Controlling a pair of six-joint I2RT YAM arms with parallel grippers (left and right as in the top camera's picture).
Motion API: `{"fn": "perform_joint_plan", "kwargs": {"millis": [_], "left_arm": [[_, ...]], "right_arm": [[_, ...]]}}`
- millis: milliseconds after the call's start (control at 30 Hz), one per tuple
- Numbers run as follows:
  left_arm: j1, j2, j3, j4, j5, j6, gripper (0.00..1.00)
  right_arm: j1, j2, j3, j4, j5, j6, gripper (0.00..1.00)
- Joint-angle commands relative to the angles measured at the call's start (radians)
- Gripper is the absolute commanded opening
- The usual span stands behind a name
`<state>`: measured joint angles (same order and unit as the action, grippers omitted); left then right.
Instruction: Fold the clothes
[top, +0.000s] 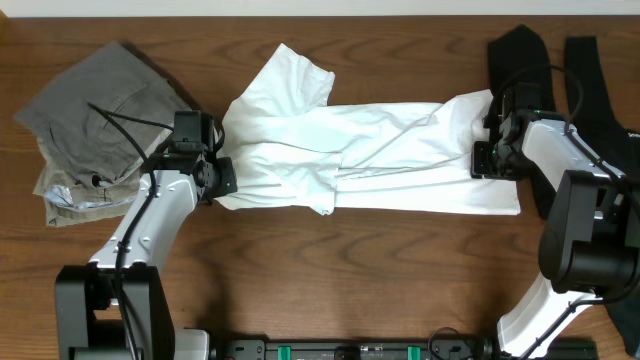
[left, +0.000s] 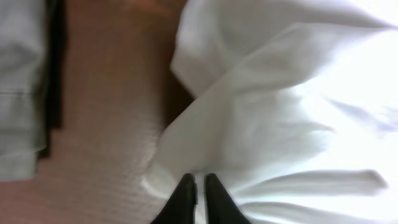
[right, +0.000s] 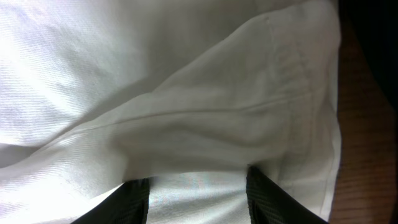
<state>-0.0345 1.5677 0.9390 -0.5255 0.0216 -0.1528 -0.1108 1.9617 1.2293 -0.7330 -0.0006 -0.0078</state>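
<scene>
The white T-shirt (top: 380, 150) lies stretched across the middle of the table, crumpled, with one sleeve pointing to the far side. My left gripper (top: 222, 178) is at the shirt's left edge and is shut on a thin fold of it, as the left wrist view (left: 199, 183) shows over the white cloth (left: 298, 93). My right gripper (top: 482, 160) is at the shirt's right edge. In the right wrist view its fingers (right: 199, 180) stand wide apart, with white cloth (right: 186, 74) between them and a fold draped over their tips.
Grey trousers (top: 100, 100) lie in a heap at the far left on top of khaki ones (top: 75, 195); the grey edge shows in the left wrist view (left: 18, 93). A black garment (top: 520, 50) lies at the far right behind my right arm. The wooden table (top: 350, 270) shows in front.
</scene>
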Motion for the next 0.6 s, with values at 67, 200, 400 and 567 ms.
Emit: {"fn": "perform_joint_plan", "kwargs": {"millis": [67, 200, 400, 567], "left_arm": [[0.004, -0.017, -0.005, 0.06, 0.219, 0.002, 0.06], [0.005, -0.012, -0.008, 0.063, 0.235, 0.003, 0.06], [0.005, 0.035, -0.05, 0.08, 0.168, 0.003, 0.06], [0.005, 0.102, -0.053, 0.118, 0.12, 0.002, 0.06]], "right_arm": [[-0.026, 0.091, -0.054, -0.014, 0.079, 0.015, 0.5], [-0.026, 0.091, -0.054, -0.014, 0.079, 0.015, 0.5], [-0.026, 0.091, -0.054, -0.015, 0.078, 0.015, 0.5], [-0.026, 0.091, -0.054, -0.02, 0.071, 0.019, 0.51]]}}
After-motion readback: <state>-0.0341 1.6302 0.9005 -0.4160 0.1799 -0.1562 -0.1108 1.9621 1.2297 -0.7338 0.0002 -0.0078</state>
